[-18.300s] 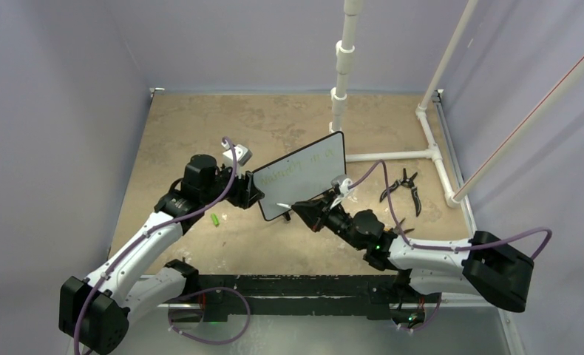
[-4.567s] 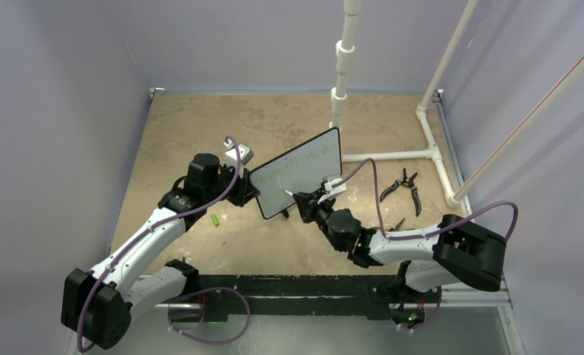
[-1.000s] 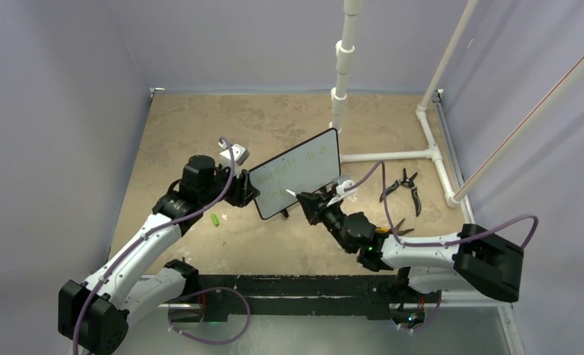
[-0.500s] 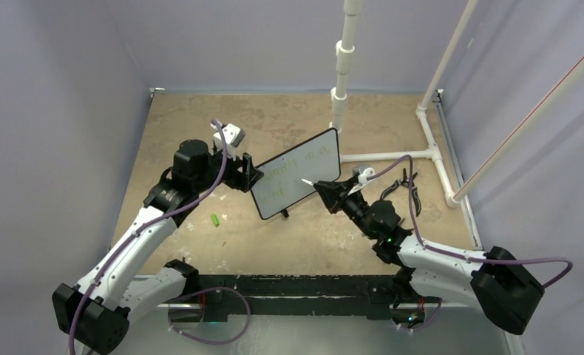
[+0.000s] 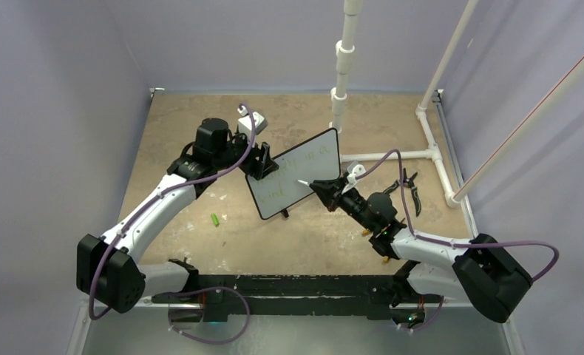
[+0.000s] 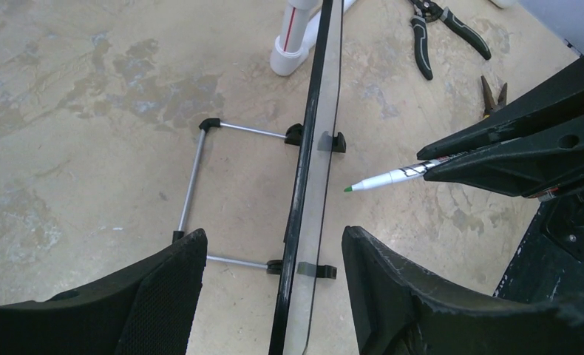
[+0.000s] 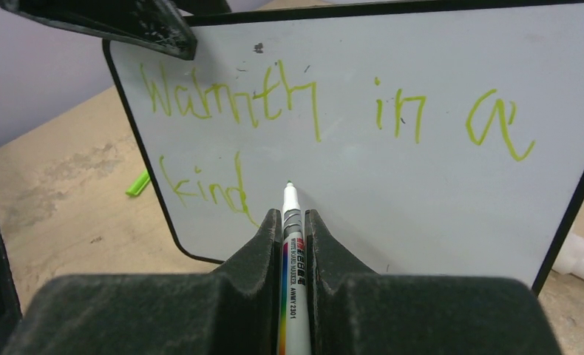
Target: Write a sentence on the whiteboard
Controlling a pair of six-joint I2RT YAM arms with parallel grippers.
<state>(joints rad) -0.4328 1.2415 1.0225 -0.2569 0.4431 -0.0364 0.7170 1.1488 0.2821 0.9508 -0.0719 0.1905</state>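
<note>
Right wrist: right pincer (image 7: 293, 216) clamped on marker (image 7: 290, 200), tip just off whiteboard (image 7: 422, 192); sentence (image 7: 222, 100) reads "Warmth in a kind". Left pincer (image 6: 273, 237) apart, straddling its edge.

Left tool (image 5: 263, 161) slid from the whiteboard's (image 5: 304, 174) left edge up to its top-left corner, fingers now spread either side. Right tool (image 5: 326, 188) pulled the marker (image 7: 292, 259) tip off the whiteboard, and a second line (image 7: 204, 188), "kind", showed up.

1. The whiteboard (image 7: 422, 192) is white with a thin black frame.
2. The sentence (image 7: 230, 96) is yellow-green.
3. The marker (image 7: 292, 296) has a white barrel, a rainbow-striped label and a green tip.
4. The surface (image 6: 89, 111) is mottled tan.
5. The cap (image 5: 215, 220) is bright green.
</note>
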